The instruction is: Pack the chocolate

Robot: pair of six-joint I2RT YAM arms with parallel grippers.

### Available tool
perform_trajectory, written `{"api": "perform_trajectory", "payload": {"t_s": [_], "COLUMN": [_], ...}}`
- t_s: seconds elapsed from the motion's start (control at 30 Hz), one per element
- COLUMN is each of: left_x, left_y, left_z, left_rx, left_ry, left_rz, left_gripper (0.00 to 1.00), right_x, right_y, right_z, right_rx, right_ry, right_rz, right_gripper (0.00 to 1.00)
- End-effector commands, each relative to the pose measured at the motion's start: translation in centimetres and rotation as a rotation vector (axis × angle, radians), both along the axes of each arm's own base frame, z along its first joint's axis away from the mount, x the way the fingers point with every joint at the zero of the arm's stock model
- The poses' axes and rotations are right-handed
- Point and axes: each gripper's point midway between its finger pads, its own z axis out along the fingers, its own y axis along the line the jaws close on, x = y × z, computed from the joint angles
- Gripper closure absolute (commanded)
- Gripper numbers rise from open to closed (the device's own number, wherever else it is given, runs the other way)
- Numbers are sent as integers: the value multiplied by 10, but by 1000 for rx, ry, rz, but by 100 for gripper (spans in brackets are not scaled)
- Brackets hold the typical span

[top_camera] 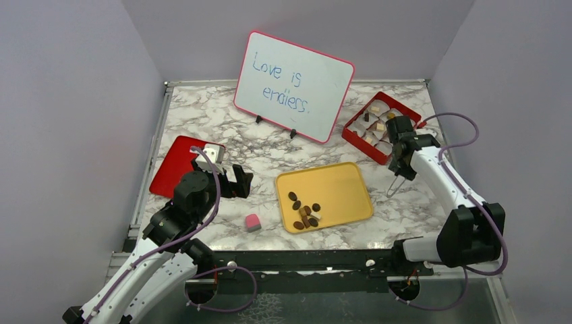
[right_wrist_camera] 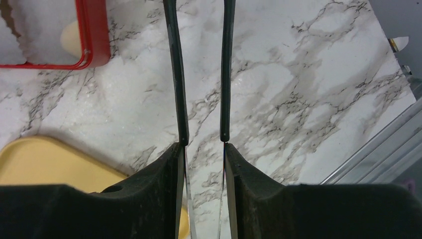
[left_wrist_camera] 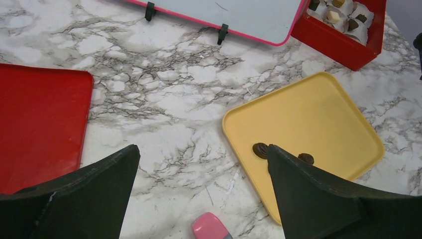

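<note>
Saw the chocolate [top_camera: 305,210] clustered on the yellow tray [top_camera: 337,189], lower centre of the top view — more pieces in the red box [top_camera: 361,145] at upper right. Found left jaws spread wide, holding nothing, at lower left. Found right jaws parted narrowly — nothing between them, over bare table [top_camera: 270,145] right of the tray.

Dark brown chocolate [top_camera: 305,210], yellow tray [top_camera: 337,185], grey-veined marble table [top_camera: 202,111]
</note>
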Motion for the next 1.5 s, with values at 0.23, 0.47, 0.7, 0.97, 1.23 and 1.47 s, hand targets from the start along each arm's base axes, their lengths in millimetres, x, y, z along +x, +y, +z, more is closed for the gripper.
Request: {"api": "perform_trajectory", "payload": {"t_s": [0.23, 0.47, 0.7, 0.97, 1.23, 1.47], "left_x": [0, 1, 1, 2, 8, 22], "left_y": [-4, -4, -3, -4, -2, 18], "left_z": [5, 5, 5, 2, -6, -19], "left_rx": [-12, -12, -11, -2, 16, 7], "left_ry": [-28, -28, -28, -19, 12, 69], "left_rz": [-21, -20, -16, -13, 21, 211], "left_gripper": [1, 1, 1, 1, 1, 1], "right_x": [29, 27, 25, 26, 40, 58], "right_y": [-20, -26, -30, -26, 2, 67], "right_z": [-51, -72, -77, -56, -28, 5], "right_rx": [30, 39, 32, 55, 183, 456], "right_ry": [-16, 17, 14, -8, -64, -238], "right_rz": [-59, -92, -93, -64, 99, 416], "right_gripper": [55, 54, 51, 30, 3, 0]}}
